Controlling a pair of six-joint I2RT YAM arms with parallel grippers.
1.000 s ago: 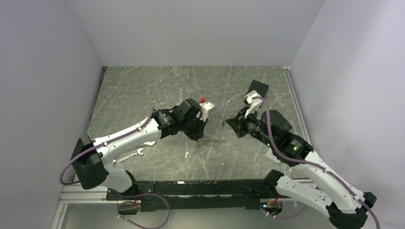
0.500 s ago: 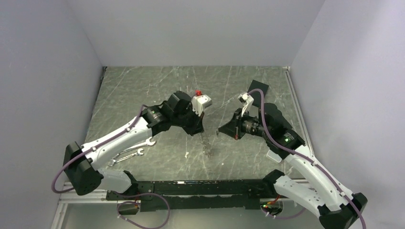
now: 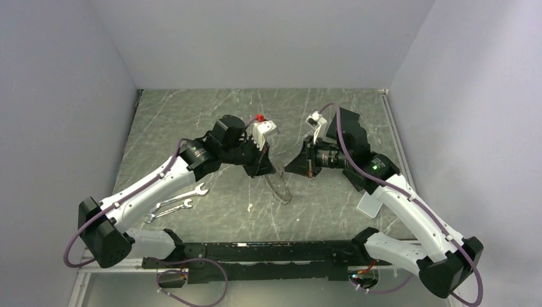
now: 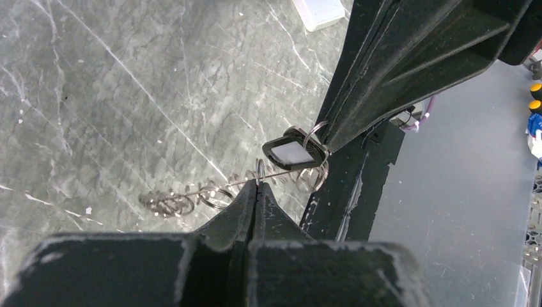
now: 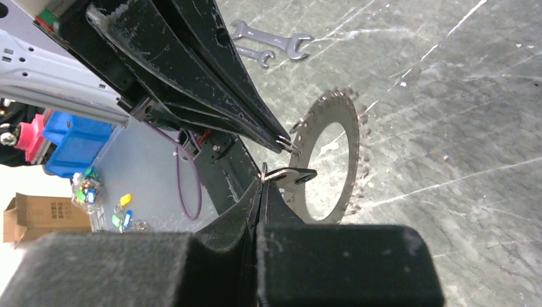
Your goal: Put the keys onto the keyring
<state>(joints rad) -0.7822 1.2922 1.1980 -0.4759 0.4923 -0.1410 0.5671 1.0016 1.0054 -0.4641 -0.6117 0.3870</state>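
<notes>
Top external view: over a scratched grey table (image 3: 192, 121), the left gripper (image 3: 270, 171) and right gripper (image 3: 289, 169) meet tip to tip, both clamped tight. The left pinches the toothed keyring (image 5: 329, 160) by its rim, the ring hanging beneath; the right nips a black tag (image 4: 292, 153) just beside it.

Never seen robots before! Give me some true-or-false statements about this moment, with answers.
1. The left hand and right hand are both pinched shut. True.
2. The toothed keyring lies flat on the table. False: the left hand holds it up by its rim, off the table.
3. Two wrenches lie on the table. True.
4. The right hand grips a wrench. False: it pinches a small ring carrying a black tag.
</notes>
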